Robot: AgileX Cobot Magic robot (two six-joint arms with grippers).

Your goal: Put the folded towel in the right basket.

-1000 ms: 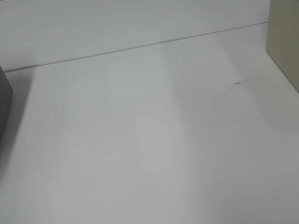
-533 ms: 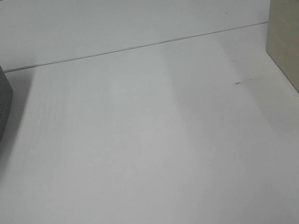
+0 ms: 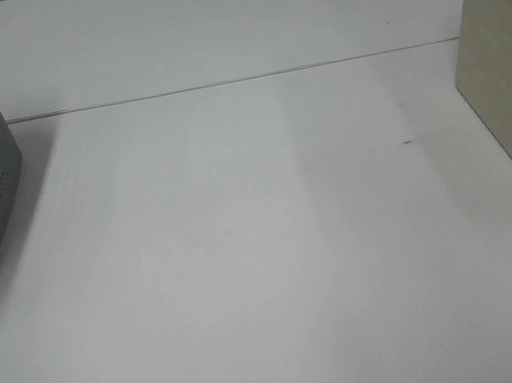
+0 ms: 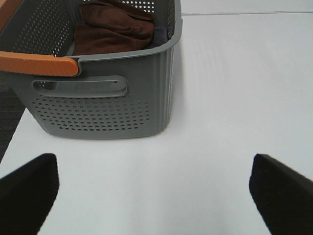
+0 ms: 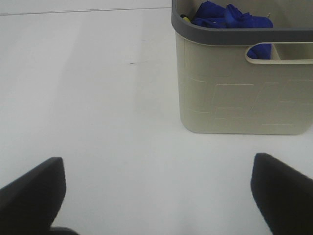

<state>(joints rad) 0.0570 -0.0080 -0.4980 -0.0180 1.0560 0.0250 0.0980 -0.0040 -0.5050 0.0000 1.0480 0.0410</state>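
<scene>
Grippers parted and empty over a bare white table, baskets at either side.

Left gripper (image 4: 154, 196) hangs with its dark fingertips (image 4: 27, 188) spread wide and nothing between them; beyond it stands the grey perforated basket (image 4: 105, 105) with an orange handle (image 4: 39, 63), brown cloth (image 4: 112, 29) lying inside. Right gripper (image 5: 156, 196) is likewise spread wide and holds nothing; past it sits the beige right basket (image 5: 239, 93) with a dark grey rim, and the blue towel (image 5: 222, 14) lies bunched within it. From the high camera the table (image 3: 266, 249) shows only the grey basket at the left edge and the beige one at the right, well apart.
</scene>
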